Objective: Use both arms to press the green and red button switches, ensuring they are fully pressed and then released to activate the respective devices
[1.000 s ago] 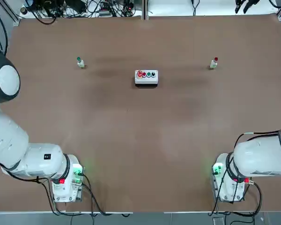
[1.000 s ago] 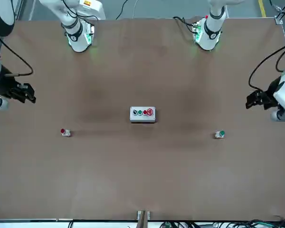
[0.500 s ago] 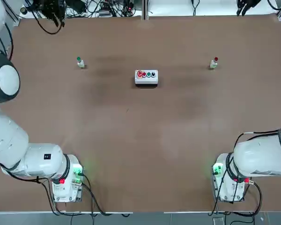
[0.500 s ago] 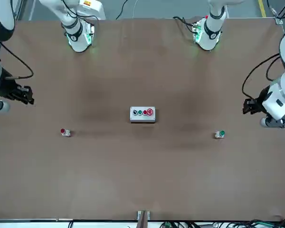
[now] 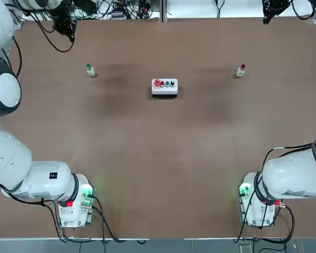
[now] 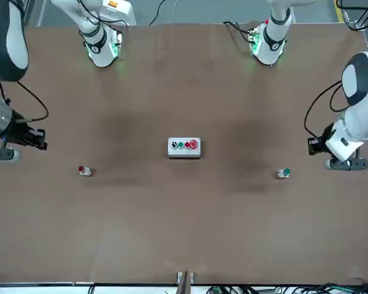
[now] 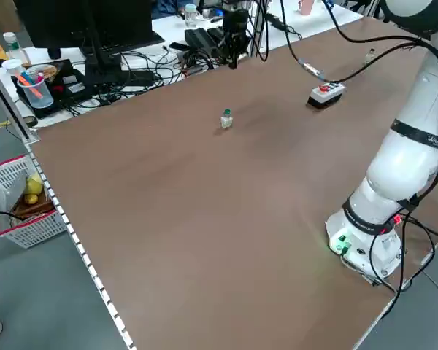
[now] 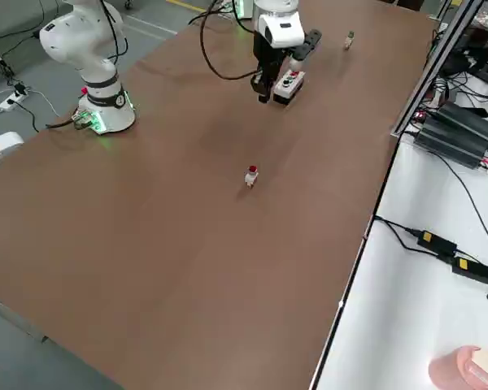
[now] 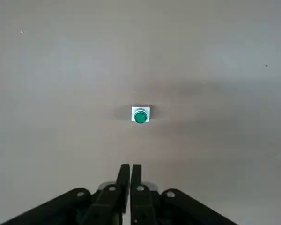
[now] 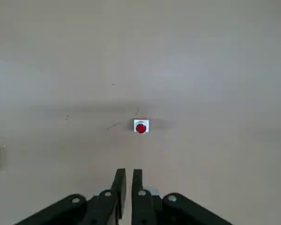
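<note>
The green button switch (image 5: pixel 89 69) stands on the brown table's far left, the red button switch (image 5: pixel 241 70) on its far right. Both white arms reach high over the table. My left gripper (image 5: pixel 68 29) hangs well above the table on the green switch's outer side. Its wrist view has the green cap (image 9: pixel 140 115) just ahead of the shut fingers (image 9: pixel 124 169). My right gripper (image 6: pixel 40 138) hovers high on the red switch's (image 6: pixel 84 171) outer side. The red cap (image 10: pixel 141 127) lies ahead of its closed fingers (image 10: pixel 120 176). Neither gripper touches a switch.
A white box (image 5: pixel 164 85) with a row of red and green buttons sits between the switches. Cables and power bricks (image 8: pixel 464 134) lie beyond the far edge. A basket (image 7: pixel 25 200) stands off the left side. The arm bases (image 5: pixel 73 203) are at the near edge.
Both grippers have come down some way, still well above the table. The switches and the box have not moved.
</note>
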Tool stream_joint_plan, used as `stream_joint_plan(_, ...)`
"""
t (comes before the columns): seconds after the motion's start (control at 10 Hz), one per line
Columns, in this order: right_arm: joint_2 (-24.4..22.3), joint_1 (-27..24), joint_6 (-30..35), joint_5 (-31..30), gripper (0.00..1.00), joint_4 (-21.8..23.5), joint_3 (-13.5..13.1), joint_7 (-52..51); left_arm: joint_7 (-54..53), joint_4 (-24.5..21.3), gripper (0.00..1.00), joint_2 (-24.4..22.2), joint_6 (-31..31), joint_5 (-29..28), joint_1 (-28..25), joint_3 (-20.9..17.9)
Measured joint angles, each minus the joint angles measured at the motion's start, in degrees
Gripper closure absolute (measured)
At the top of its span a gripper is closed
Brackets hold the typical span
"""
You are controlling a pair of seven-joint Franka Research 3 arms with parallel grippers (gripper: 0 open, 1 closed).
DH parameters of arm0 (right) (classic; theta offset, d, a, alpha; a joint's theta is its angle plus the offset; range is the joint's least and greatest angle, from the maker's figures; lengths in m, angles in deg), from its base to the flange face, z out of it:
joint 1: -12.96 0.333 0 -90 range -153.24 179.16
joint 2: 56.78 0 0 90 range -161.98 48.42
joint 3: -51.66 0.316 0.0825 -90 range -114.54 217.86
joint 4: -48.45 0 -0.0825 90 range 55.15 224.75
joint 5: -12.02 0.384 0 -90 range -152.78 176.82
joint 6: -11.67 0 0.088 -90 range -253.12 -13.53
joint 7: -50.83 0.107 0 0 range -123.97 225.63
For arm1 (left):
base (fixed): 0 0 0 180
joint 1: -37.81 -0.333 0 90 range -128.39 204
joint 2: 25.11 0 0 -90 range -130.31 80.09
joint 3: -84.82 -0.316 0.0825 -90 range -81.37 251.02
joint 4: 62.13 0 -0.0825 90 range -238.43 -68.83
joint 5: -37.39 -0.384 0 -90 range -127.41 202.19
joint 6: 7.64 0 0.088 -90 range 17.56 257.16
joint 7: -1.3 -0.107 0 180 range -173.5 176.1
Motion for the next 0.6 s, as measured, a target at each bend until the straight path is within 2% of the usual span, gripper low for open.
stream_joint_plan(0.1,0.36,0.0,-2.3,0.0,0.93,1.66,0.02,-0.09,0.18,-1.86,0.95,-0.02,2.43,0.0,0.0,0.0)
stream_joint_plan(0.2,0.9,0.01,-3.63,0.0,0.94,2.81,0.05,-0.13,0.3,-3.36,0.99,0.07,4.45,0.0,-0.01,-0.01)
stream_joint_plan(0.6,5.85,0.02,-9.44,0.0,0.94,4.12,0.09,-0.13,2.52,-5.61,0.99,3.61,9.86,0.0,0.03,0.01)
